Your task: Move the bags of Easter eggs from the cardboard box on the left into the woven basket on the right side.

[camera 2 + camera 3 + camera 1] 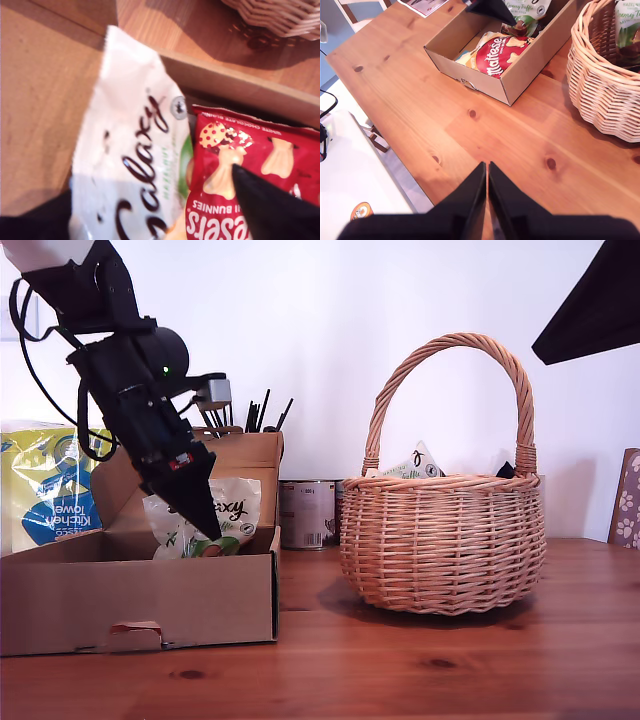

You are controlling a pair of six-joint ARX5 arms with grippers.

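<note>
While the cream-and-green bag (205, 518) is pinched by my first gripper (205, 523), it should be lifted clear of the cardboard box (140, 590) wall; my second gripper (486, 192) is closed, empty.

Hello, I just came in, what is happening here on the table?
My first gripper is shut on a cream-and-green bag of Easter eggs over the cardboard box. A red bag still lies in the box. The woven basket already holds a bag. My second gripper hangs shut above the table.
</note>
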